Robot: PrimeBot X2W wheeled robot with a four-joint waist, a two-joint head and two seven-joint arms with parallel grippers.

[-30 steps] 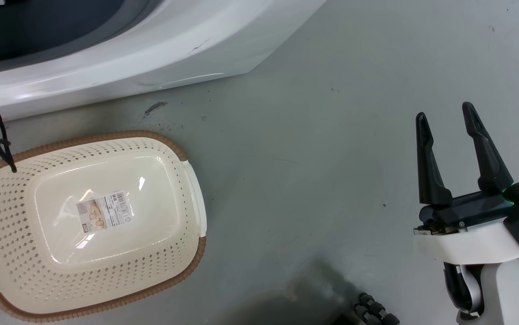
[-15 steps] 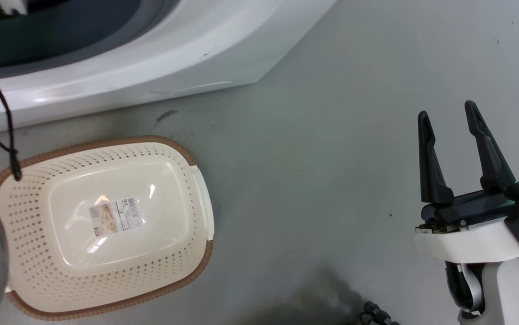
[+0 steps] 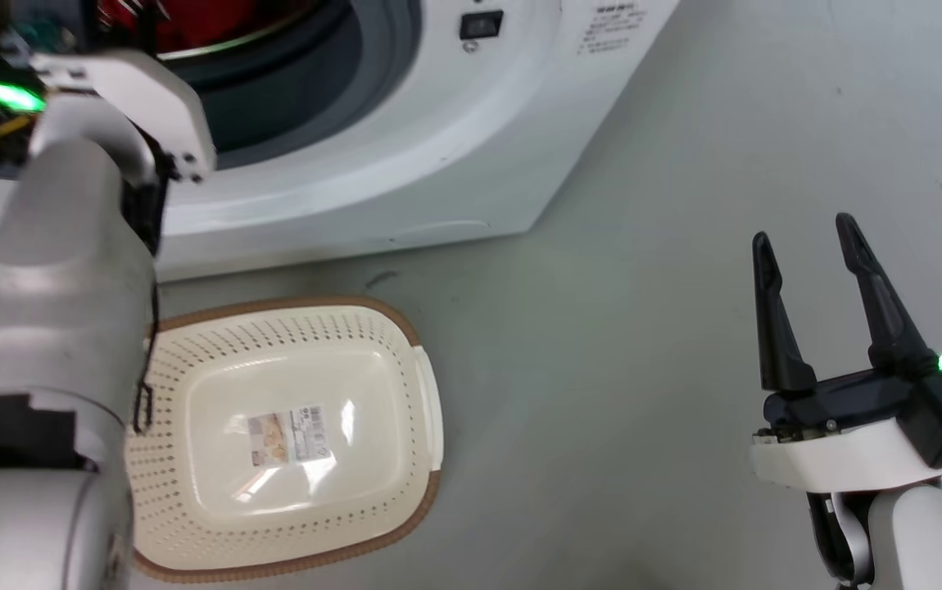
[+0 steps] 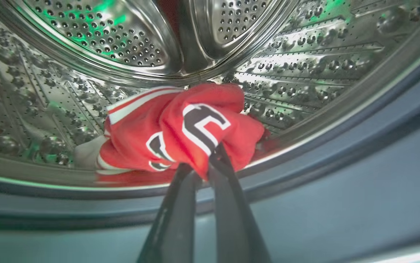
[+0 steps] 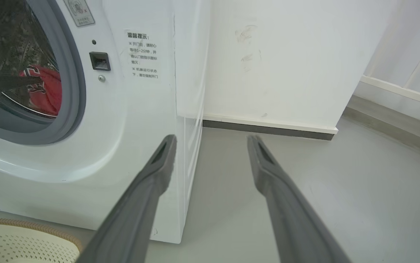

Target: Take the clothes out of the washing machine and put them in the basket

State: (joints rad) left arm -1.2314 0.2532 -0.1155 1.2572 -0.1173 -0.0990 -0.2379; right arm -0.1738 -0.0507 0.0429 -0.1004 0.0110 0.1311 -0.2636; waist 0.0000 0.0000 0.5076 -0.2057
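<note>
Step in hand: first pull-out. Your left gripper point(image 4: 202, 164) inside washing machine point(image 3: 438, 164) drum point(image 4: 305, 65), jaws pinched tight on fold of red numbered jersey point(image 4: 173, 124). Right gripper point(image 3: 803, 231) idle over floor point(image 3: 602, 328), jaws wide, holding nothing. Next: draw jersey clear over gasket point(image 4: 341, 157), lower into basket point(image 3: 291, 336) on floor before machine.

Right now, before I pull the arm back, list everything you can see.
washer: one, white, on the floor behind the basket
drum: one, perforated steel, inside the washer
gasket: one, grey, round the washer's opening
clothes: red bundle with black-and-white numerals, count unclear, low in the drum near its front lip
basket: one, cream with brown rim, on the floor before the washer
sticker: one, on the basket's bottom
floor: grey
wall: white, beside the washer
left arm: pale, reaching into the washer
left gripper: dark fingers, shut on the clothes
right gripper: dark fingers, open, over the floor
</note>
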